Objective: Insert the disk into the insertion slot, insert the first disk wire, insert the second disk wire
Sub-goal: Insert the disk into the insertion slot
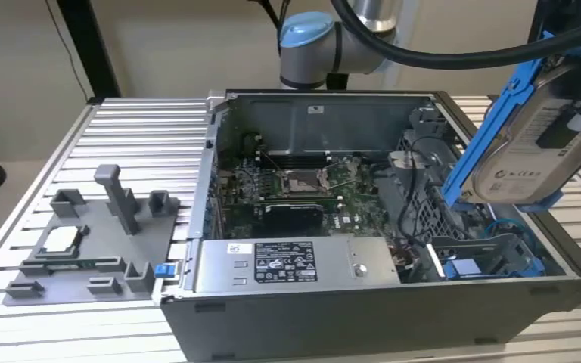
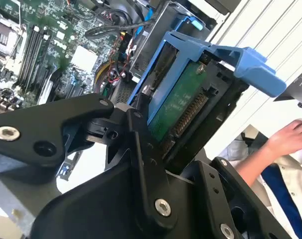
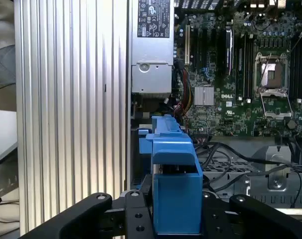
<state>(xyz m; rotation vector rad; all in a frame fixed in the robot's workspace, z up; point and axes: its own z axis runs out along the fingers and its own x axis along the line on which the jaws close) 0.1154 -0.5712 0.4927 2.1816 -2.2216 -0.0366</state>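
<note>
Closest, my gripper point(image 3: 176, 211) clenches the disk point(image 1: 528, 151), upper right in the exterior view. It looks rigid, fairly heavy and shock-sensitive, best held by the blue caddy point(image 3: 173, 159) sides.

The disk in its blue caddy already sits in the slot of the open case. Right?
No. The exterior view shows the disk in its blue caddy held up by the gripper above the open case, not in the slot.

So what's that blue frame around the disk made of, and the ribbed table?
The blue frame looks like moulded plastic: uniform bright colour, soft sheen, rounded edges. The disk inside seems metal-cased, silver-grey with a white label. The table looks like bare aluminium: matte silver, straight ribs.
</note>
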